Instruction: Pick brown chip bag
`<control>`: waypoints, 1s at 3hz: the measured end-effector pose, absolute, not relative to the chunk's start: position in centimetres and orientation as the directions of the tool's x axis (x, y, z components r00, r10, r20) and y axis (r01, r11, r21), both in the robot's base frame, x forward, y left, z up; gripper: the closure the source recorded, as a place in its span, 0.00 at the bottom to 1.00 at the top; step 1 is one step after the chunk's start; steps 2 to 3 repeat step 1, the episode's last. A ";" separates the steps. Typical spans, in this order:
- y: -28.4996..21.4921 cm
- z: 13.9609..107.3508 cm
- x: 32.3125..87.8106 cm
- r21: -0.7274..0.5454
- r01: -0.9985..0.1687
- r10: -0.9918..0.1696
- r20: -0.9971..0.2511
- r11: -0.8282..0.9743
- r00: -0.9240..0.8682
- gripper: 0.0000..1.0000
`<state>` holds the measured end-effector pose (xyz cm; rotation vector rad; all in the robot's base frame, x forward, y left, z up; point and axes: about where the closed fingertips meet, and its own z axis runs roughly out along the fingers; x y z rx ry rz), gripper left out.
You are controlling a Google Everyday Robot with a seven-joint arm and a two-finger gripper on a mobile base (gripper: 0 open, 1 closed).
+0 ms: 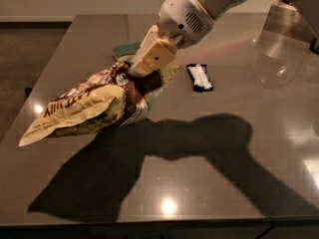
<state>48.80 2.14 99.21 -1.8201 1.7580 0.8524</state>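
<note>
Grip explains most of this scene. The end effector (133,72) is clamped on the upper right end of the brown chip bag (89,108). Its cream-coloured finger (152,54) lies across the dark, crumpled part of the film, and the opposing one shows just behind it, to its left.

Holding an end rather than the belly suits a puffy, crinkly pillow. The flatter end gives the jaws something thin to bite, where the air-filled middle would likely squash and slip. From that pinch the bag hangs slantwise, with the brown section high by the jaws and the cream-yellow lettered end pointing down and to the left.

The bag looks to be off the counter (239,183), because its shadow (99,183) falls well apart from the low tip, toward the near edge. The arm (199,9) reaches in from the upper right, with the wrist above and behind the bag, so the load dangles freely beneath it.

Farther out, the small black-and-white packet (199,77) lies flat on the counter to the right of the grasp, apart from the bag. The green sponge (123,50) shows partly behind the finger, toward the far side. Neither appears to touch the bag, so nothing should drag along with it.

The pick seems all but done. The remaining risk is the slick film sliding out of a one-end pinch.
</note>
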 end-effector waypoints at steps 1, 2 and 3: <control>2.1 99.2 48.8 0.088 -0.994 -0.704 -0.710 -0.071 -0.012 1.00; 2.1 99.2 48.8 0.088 -0.994 -0.704 -0.710 -0.071 -0.012 1.00; 2.1 99.2 48.8 0.088 -0.994 -0.704 -0.710 -0.071 -0.012 1.00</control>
